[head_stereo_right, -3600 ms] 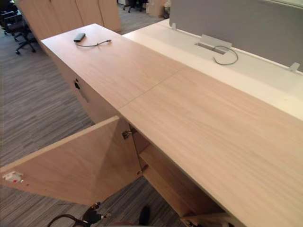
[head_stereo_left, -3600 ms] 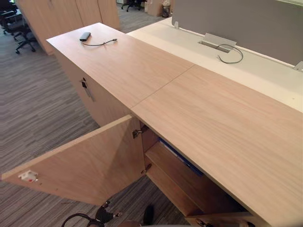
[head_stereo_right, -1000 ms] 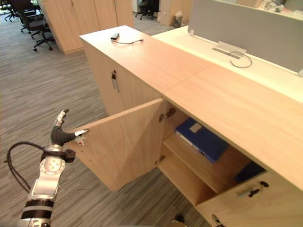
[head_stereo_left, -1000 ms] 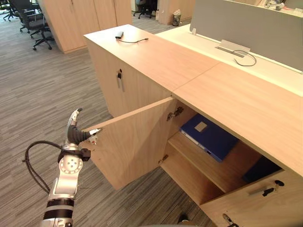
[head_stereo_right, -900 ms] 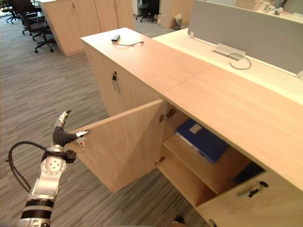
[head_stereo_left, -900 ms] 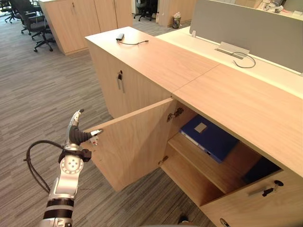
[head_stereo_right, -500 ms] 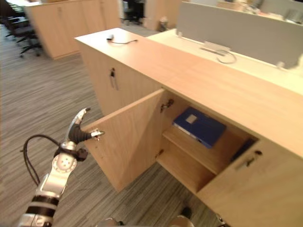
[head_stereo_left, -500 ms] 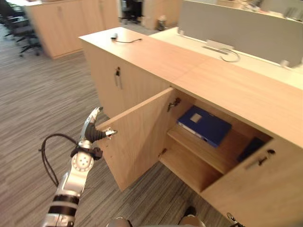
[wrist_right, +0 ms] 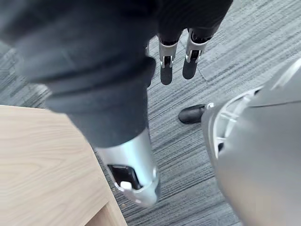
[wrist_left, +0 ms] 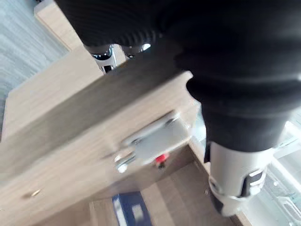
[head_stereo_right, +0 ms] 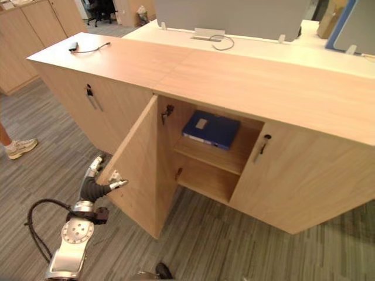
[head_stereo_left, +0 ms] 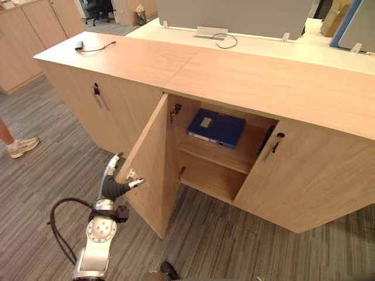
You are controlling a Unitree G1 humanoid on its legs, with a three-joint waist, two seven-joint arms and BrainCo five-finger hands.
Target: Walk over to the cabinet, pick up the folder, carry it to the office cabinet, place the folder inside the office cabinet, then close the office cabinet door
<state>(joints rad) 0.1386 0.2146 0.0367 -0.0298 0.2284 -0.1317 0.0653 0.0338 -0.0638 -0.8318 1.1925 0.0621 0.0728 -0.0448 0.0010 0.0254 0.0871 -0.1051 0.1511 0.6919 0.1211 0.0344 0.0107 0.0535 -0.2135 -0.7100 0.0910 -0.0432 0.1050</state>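
The right robot hand [wrist_right: 165, 66] hangs over the carpet [wrist_right: 235, 52] with its fingers loose and nothing in them. Nearest the work, the left robot hand [head_stereo_left: 111, 188] is at the free edge of the open door [head_stereo_left: 151, 158]. Its fingers lie fairly straight against the outer face and its thumb is spread on the inner side beside the white latch plate [wrist_left: 157, 139], so it straddles the edge rather than clenching it. Past the door, the blue folder [head_stereo_left: 215, 127] lies flat on the upper shelf [head_stereo_left: 237, 159] inside the cabinet [head_stereo_left: 328, 175], toward the shelf's left end and close to its front edge. The placing looks done, so closing the door appears to be the step in hand. The next move probably calls for pressing the outer face so the door swings on its hinges toward the opening, drawing the thumb clear before it gets trapped. Farthest off, a small black device [head_stereo_left: 78, 45] sits at the far left corner of the surface [head_stereo_left: 252, 73].
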